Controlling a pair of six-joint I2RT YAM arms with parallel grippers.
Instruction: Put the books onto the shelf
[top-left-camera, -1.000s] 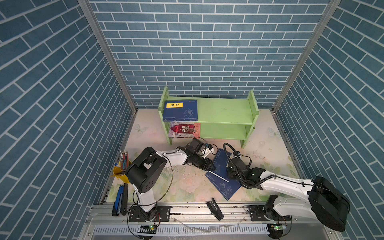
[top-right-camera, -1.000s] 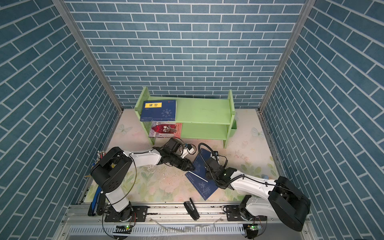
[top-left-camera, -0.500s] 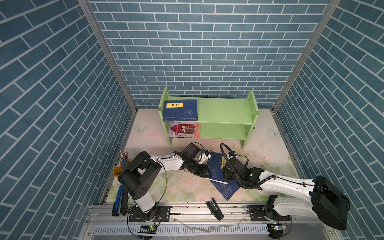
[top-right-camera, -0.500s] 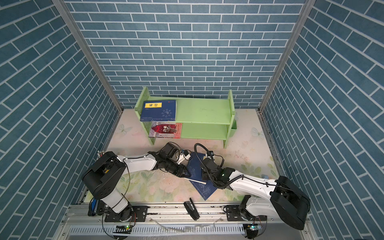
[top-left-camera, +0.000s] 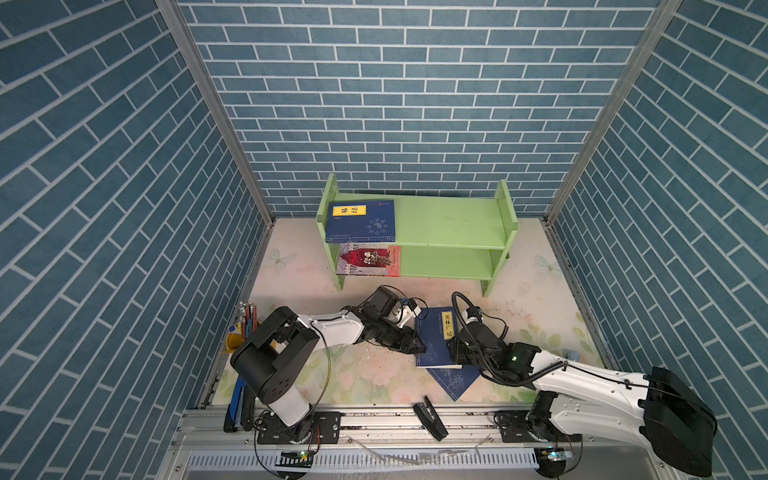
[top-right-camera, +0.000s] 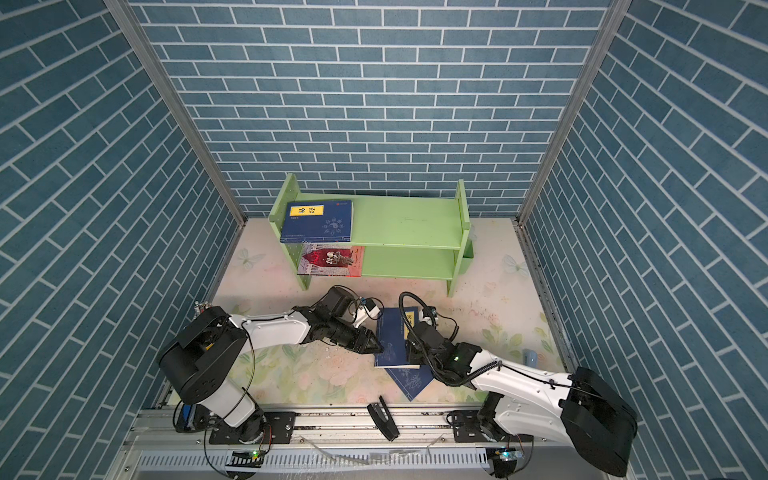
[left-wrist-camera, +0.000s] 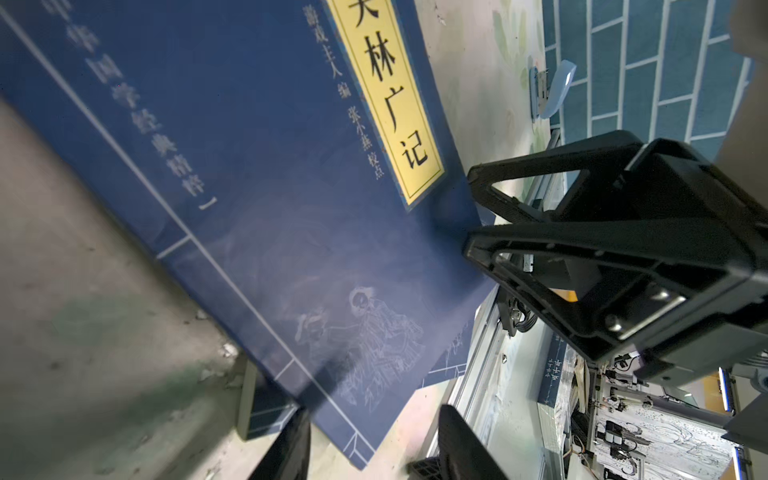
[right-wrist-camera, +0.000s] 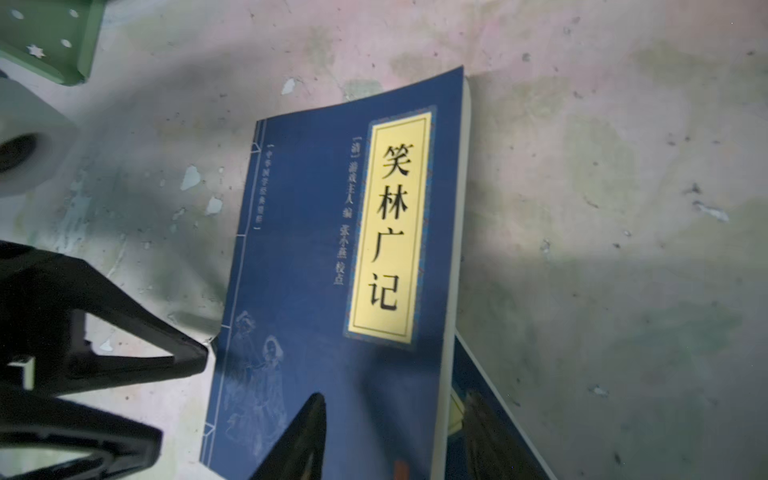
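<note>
Covering most of a second book (top-left-camera: 455, 380), the top blue book (top-left-camera: 434, 336) has the left gripper (top-left-camera: 417, 348) at its spine, the right gripper (top-left-camera: 454, 352) at its page edge, both parted, empty

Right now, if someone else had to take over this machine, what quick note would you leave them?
Left gripper: open, at the spine side of the labelled blue book lying on the table.
Right gripper: open, at that book's page edge. Nothing is lifted.
Done: the shelved blue book lies flat on the top tier of the shelf; the red-cover book is on the lower tier.
To do: shelve the labelled blue book and the lower blue book beneath it.
</note>
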